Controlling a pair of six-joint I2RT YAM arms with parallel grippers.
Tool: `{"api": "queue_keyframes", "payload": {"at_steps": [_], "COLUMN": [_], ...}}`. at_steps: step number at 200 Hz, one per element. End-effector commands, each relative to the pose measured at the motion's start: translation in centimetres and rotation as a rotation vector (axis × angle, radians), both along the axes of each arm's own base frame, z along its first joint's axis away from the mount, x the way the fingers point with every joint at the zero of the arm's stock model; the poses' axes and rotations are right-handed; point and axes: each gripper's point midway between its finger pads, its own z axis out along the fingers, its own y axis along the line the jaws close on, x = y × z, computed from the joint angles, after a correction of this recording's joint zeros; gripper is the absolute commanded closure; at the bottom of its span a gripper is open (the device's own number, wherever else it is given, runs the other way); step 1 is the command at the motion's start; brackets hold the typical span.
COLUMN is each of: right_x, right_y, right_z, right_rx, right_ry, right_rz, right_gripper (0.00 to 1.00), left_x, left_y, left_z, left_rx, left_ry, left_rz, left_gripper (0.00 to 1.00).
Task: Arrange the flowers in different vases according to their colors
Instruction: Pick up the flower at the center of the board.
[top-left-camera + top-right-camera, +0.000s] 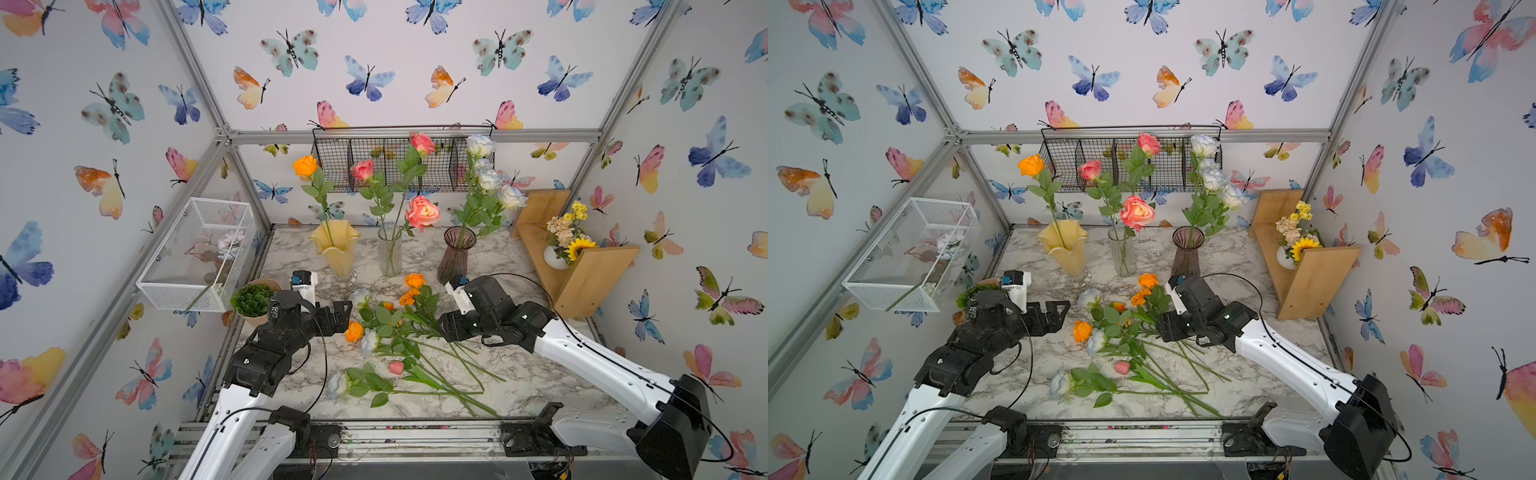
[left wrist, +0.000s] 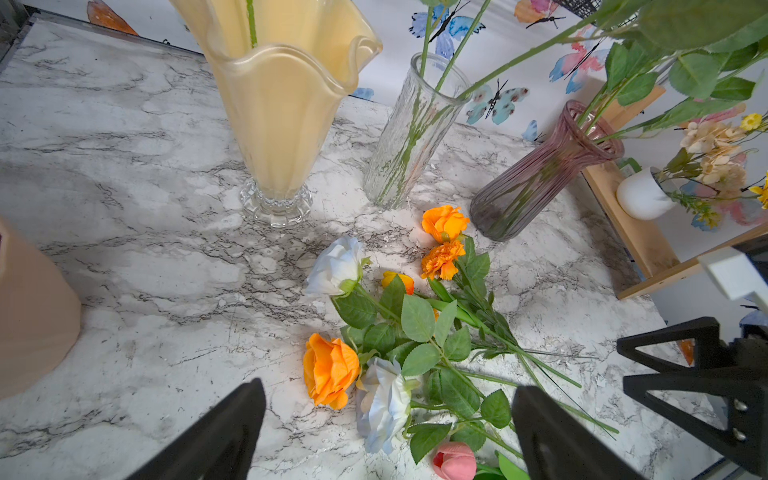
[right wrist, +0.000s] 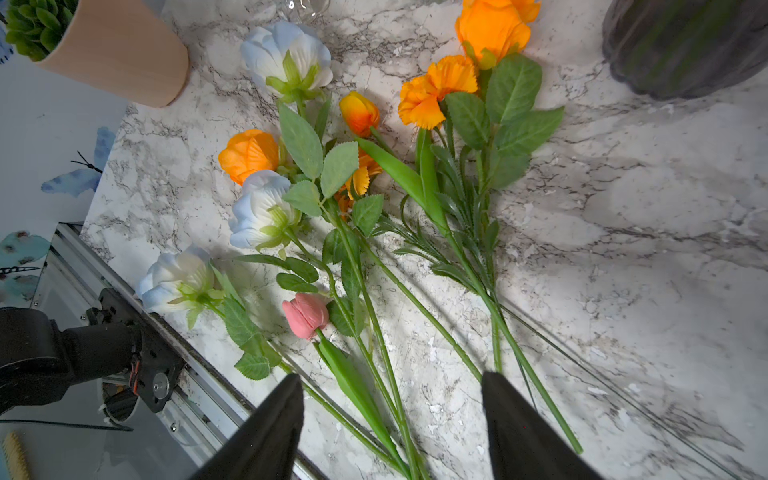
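In the yellow vase (image 1: 338,259), one orange rose (image 1: 305,166) (left claw (image 2: 390,390) and right claw (image 3: 390,377) agape, empty).

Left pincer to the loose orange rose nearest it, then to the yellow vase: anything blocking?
Nothing visible between the open left pincer and the orange rose. A white rose lies against its side and leaves cover its stem. Between there and the yellow vase is another white rose on the marble table.

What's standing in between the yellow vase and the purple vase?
The clear vase, holding pink roses, stands between the yellow vase and the purple vase. Both top views show it.
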Motion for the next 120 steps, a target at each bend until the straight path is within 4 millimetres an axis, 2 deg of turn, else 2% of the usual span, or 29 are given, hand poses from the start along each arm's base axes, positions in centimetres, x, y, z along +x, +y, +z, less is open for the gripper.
{"api": "queue_keyframes", "payload": {"at_steps": [1,40,69,99,120], "right_x": [-0.7,-1.6,-2.5,-2.3,-2.6], "right_y": [0.5,-0.1,0.2,0.1,1.6], "right_z": [-1.5,-3.0,-4.2,-5.8,-6.2], "right_rx": [-0.006,-0.021,-0.021,-0.078,-0.038], "right_ry": [0.048,0.089,0.122,0.133,0.157], "right_rz": [0.013,-0.008,0.007,0.005,0.052], "right_gripper": [0.31,0.32,0.35,0.4,0.48], "left_x": [0.0,0.2,0.2,0.3,0.2], "left_y": [0.4,0.2,-0.5,-0.5,-0.8], "left_z": [0.3,-0.4,-1.1,-1.3,-1.4], "left_rx": [0.001,-0.005,-0.007,-0.003,-0.004], "left_ry": [0.01,0.031,0.063,0.063,0.068], "left_rz": [0.03,0.027,-0.008,-0.005,-0.022], "left_gripper": [0.01,0.01,0.01,0.01,0.01]}}
